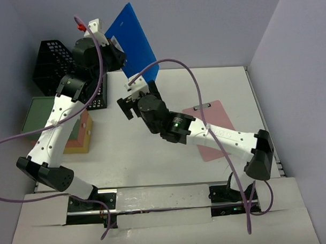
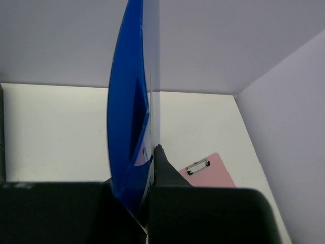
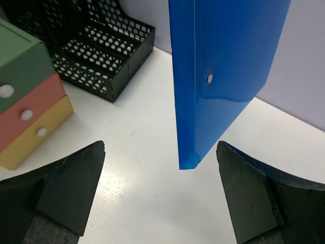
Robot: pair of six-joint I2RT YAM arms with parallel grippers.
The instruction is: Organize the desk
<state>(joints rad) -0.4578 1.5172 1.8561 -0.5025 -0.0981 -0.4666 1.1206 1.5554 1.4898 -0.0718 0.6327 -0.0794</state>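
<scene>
A blue folder (image 1: 132, 41) hangs upright above the back of the white desk (image 1: 132, 155), with my left gripper (image 1: 116, 49) shut on its upper left edge. In the left wrist view the folder (image 2: 127, 117) stands edge-on, pinched between the black fingers of that gripper (image 2: 151, 165). My right gripper (image 1: 132, 96) stands open just below and in front of the folder's lower corner. In the right wrist view that corner of the folder (image 3: 223, 66) floats above the desk (image 3: 142, 203) between the wide-spread fingers of the right gripper (image 3: 160, 175), touching neither.
A black mesh file rack (image 1: 56, 64) stands at the back left. A small drawer box (image 1: 77, 133) in green, pink and yellow sits in front of it. A pink clipboard (image 1: 212, 128) lies flat on the right. Lavender walls close the back and right sides.
</scene>
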